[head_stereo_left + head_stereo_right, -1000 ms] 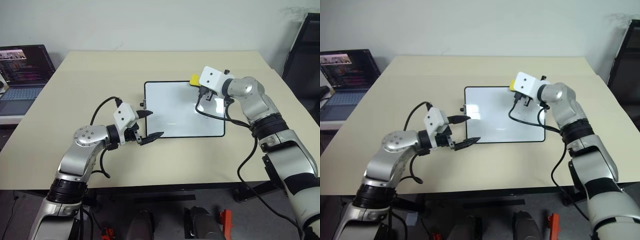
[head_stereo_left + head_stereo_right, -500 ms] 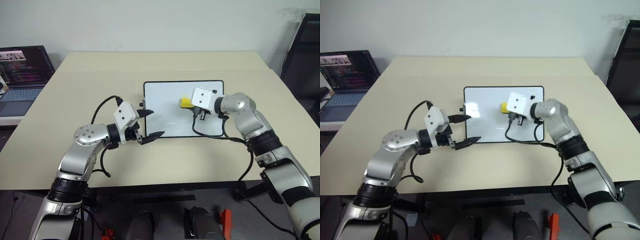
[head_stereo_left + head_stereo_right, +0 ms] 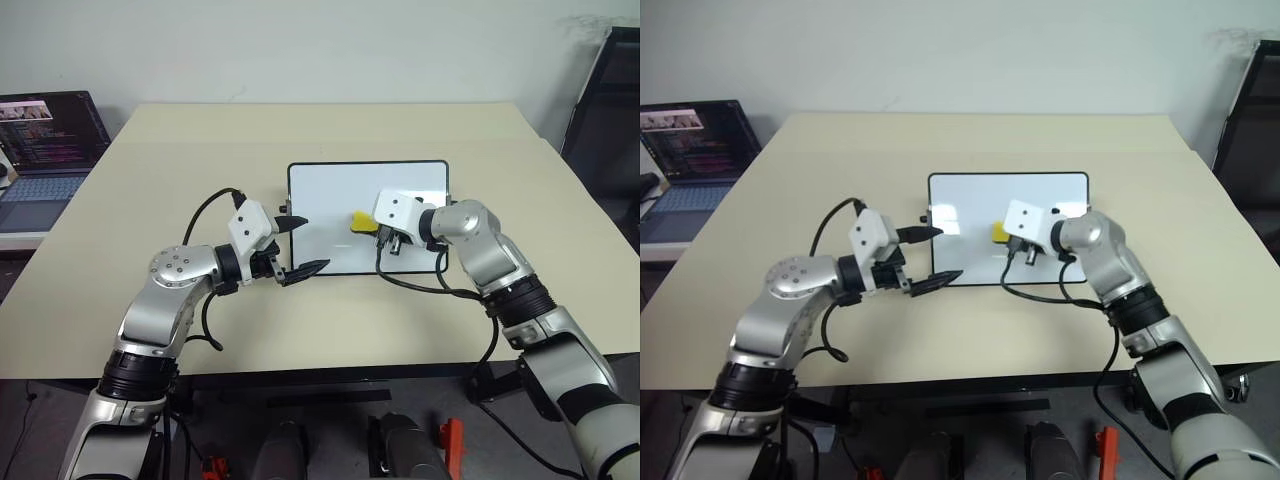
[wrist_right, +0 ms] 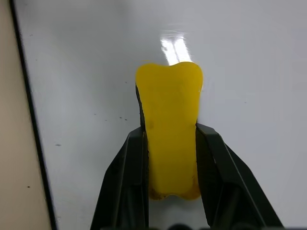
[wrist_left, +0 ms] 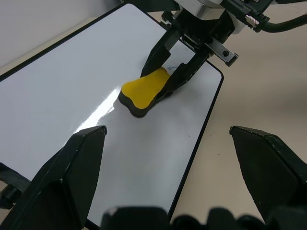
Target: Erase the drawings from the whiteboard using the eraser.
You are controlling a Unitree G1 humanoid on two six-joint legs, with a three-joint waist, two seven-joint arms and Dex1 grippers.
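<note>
Eraser (image 4: pixel 169 129) is clamped at its waist between the two black fingers of the right end effector (image 4: pixel 168 158), black base down on the whiteboard (image 3: pixel 330 190), near the middle of the board. Board lies flat on the counter (image 3: pixel 150 180), about centre, a little nearer the front edge. Left end effector (image 3: pixel 295 245) hovers with fingers spread wide and holding nothing, just beside the board's left edge. Faint specks of drawings (image 4: pixel 108 116) show beside the eraser. Judgement: eraser looks light and rigid on top with a softer pad below; narrow waist is the right hold. Board surface is glossy, so the board may slide unless steadied at its frame.
</note>
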